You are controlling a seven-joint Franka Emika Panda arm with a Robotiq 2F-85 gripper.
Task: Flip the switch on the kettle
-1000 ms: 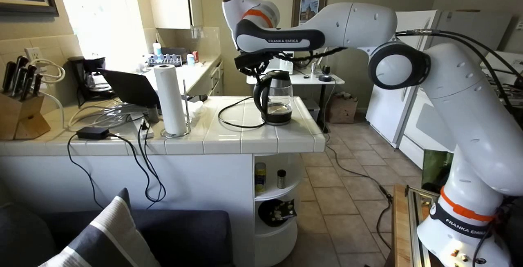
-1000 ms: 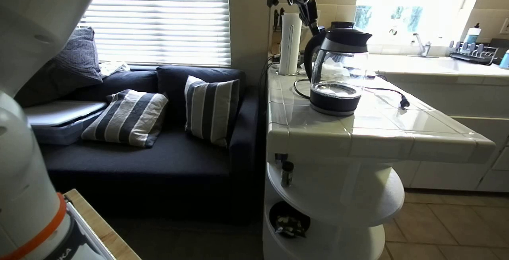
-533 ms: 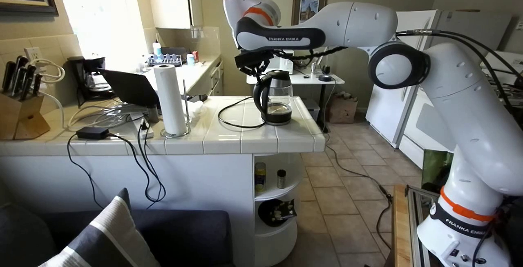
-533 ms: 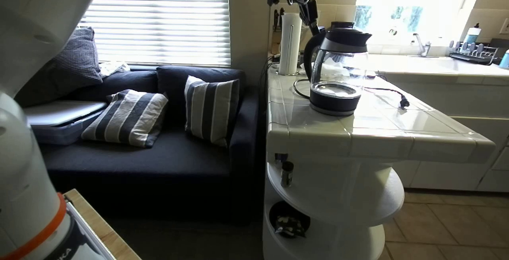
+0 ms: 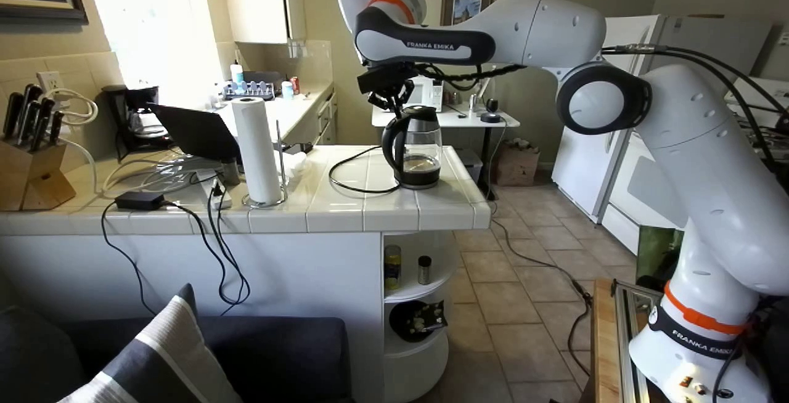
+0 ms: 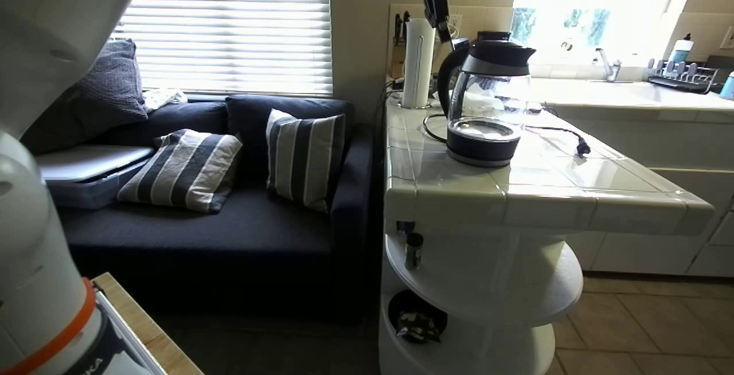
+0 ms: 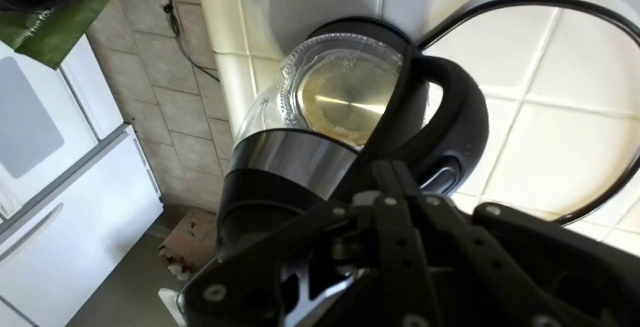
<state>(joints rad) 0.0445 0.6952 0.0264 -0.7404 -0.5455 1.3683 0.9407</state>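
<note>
The hand (image 7: 392,168) is rising: compared with half a second ago it is sitting higher over the handle (image 7: 472,117) of the kettle (image 6: 487,102), and the arm (image 5: 536,30) is lifting with it in both exterior views. The kettle itself is staying put, standing upright on the surface (image 6: 550,177), with its cord (image 7: 531,1) looping away on the handle side and the paper roll (image 6: 418,65) standing well apart on that same side. The fingers (image 7: 383,179) are lying together with nothing showing between them, so the hand is not holding the kettle. Their tips are hanging at the top of the handle; whether they are touching it or floating just above, I cannot tell. Near the tips, an oval button (image 7: 440,177) with a silvery edge is showing on the handle in the wrist view. It is looking like the most probable switch, though nothing is confirming that, and I cannot tell whether it is already pressed. For the task, this lift is probably meaning either a backing off after a push or a gaining of height for a fresh try. If the switch is still waiting, the next move is calling for the joined tips to be coming down squarely on the button; a slip onto bare handle would be risking a sliding or tipping kettle. A plug (image 6: 582,148) is lying loose on the surface, apart from the kettle on the side away from the handle, so a flipped switch may not be starting any heat
</note>
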